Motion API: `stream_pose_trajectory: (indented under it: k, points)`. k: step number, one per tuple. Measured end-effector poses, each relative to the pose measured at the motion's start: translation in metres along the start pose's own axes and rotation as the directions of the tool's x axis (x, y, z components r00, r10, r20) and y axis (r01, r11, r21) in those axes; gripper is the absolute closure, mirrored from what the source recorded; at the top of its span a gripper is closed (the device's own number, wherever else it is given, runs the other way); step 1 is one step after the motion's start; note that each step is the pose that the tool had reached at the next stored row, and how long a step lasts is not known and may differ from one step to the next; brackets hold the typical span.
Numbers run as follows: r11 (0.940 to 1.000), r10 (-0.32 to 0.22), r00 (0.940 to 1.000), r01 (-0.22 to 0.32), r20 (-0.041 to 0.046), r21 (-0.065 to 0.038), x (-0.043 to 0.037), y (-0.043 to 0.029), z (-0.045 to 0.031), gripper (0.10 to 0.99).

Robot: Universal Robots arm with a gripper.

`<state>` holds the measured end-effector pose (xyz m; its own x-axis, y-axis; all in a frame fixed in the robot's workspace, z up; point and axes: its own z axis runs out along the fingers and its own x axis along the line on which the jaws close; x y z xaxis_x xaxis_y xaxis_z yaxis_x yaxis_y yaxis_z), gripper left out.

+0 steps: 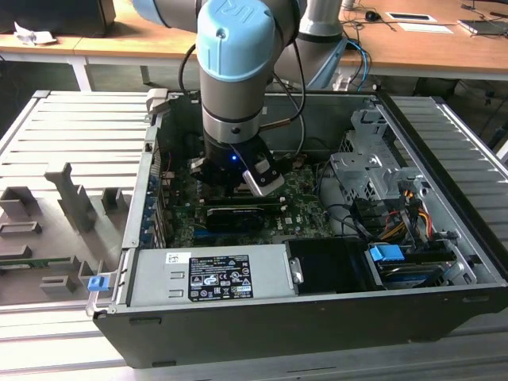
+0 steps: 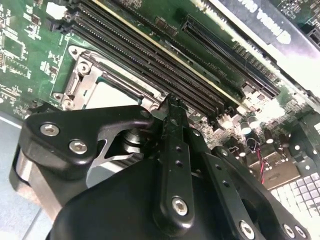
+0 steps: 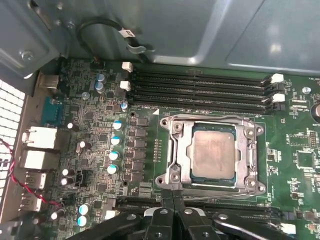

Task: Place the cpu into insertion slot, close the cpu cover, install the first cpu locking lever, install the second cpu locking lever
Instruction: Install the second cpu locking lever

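The cpu [image 3: 213,154] lies flat in the insertion slot [image 3: 187,150], pale metal face up, with the cpu cover [image 3: 212,121] down around it as a silver frame whose cut-out exposes the chip; in the first wrist view the frame's four corner screws surround the chip squarely. A thin locking lever [image 3: 220,193] runs along the socket edge closest to the gripper [image 3: 173,197], its long axis parallel to that edge and to the memory slots [image 3: 200,92] on the far side of the socket. The gripper's fingers are pressed together, tips touching, with nothing visibly clamped between them; they sit just beside the socket's near corner, so that on a clock face laid over the first wrist view the chip lies at about one o'clock from the fingertips. The second wrist view shows the same closed tips [image 2: 171,107] at the socket rim [image 2: 80,82], with the memory slots beyond. In the exterior view the arm [image 1: 236,71] reaches straight down into the open computer case [image 1: 444,305], over the green board [image 1: 302,202].
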<state>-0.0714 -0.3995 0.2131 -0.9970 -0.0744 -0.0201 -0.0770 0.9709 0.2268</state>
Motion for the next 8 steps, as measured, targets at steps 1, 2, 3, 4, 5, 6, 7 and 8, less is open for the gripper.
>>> stream_pose_trajectory:
  k: [1, 2, 3, 4, 5, 6, 7, 8]
  points:
    - [1.0000, 0.000, 1.0000, 0.000, 0.0002, -0.004, 0.0001, -0.0005, 0.0017, 0.980]
    - [0.9999, 0.000, 1.0000, 0.000, 0.0010, -0.013, 0.0004, -0.0007, 0.0028, 0.980]
    - [0.9999, 0.000, 1.0000, 0.000, 0.0014, -0.017, 0.0004, -0.0009, 0.0036, 0.980]
    - [0.9998, 0.000, 1.0000, 0.000, 0.0016, -0.021, 0.0007, -0.0012, 0.0043, 0.980]
    - [0.9997, 0.000, 1.0000, 0.000, 0.0020, -0.024, 0.0010, -0.0014, 0.0053, 0.980]
    - [0.9997, 0.000, 1.0000, 0.000, 0.0022, -0.026, 0.0015, -0.0018, 0.0063, 0.980]
    - [0.9996, 0.000, 1.0000, 0.000, 0.0024, -0.028, 0.0023, -0.0022, 0.0072, 0.980]
    - [0.9996, 0.000, 1.0000, 0.000, 0.0025, -0.029, 0.0030, -0.0022, 0.0075, 0.980]
